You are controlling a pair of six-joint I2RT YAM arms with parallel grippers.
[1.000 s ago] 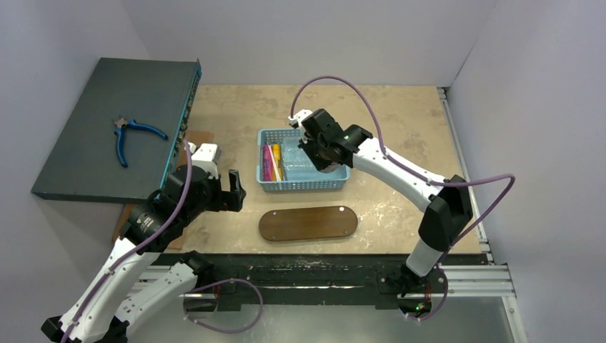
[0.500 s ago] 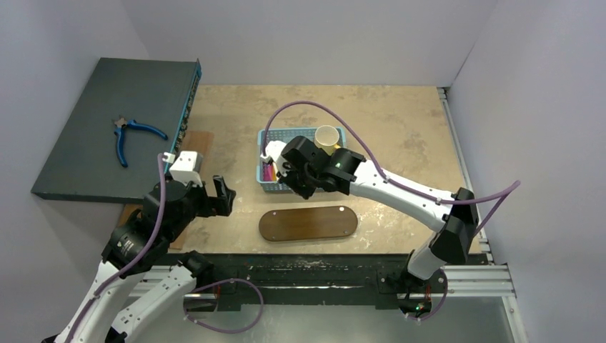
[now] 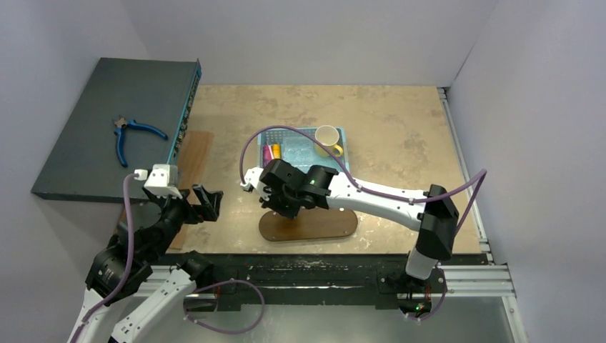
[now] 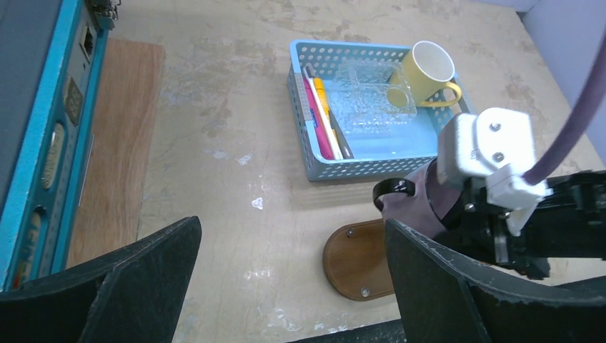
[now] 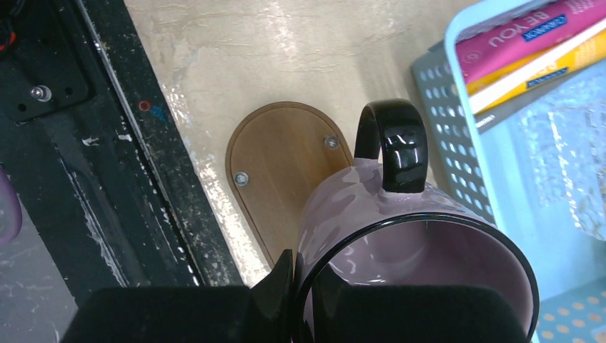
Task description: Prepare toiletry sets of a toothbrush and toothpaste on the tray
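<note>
Left tool [image 4: 291, 243]: fingers wide apart and holding nothing, over bare counter [image 4: 236, 179] left of the tray.
Tray [image 3: 321, 225]: dark brown wood, flat, rounded ends with small screw heads. It lay near the front edge and carried no set.
Right tool [image 5: 300, 300]: clamped on the rim of a mug [image 5: 357, 214], which was glossy mauve with a black loop handle. The mug hung over the tray's left end; contact could not be told.
Basket [image 4: 357, 166]: pale blue perforated plastic, just behind the tray.
Toothbrush [image 4: 308, 89]: thin pale stick along the basket's left wall, judged to be it.
Pink tube [image 4: 319, 128], yellow tube [image 4: 323, 100]: smooth and tapered, lying side by side in the basket.
Clear dish [image 4: 371, 100]: knobbly and see-through.
Yellow mug [image 4: 429, 68]: in the basket's back right corner.
Progress: judged under way, with brush and tubes all left to move.
</note>
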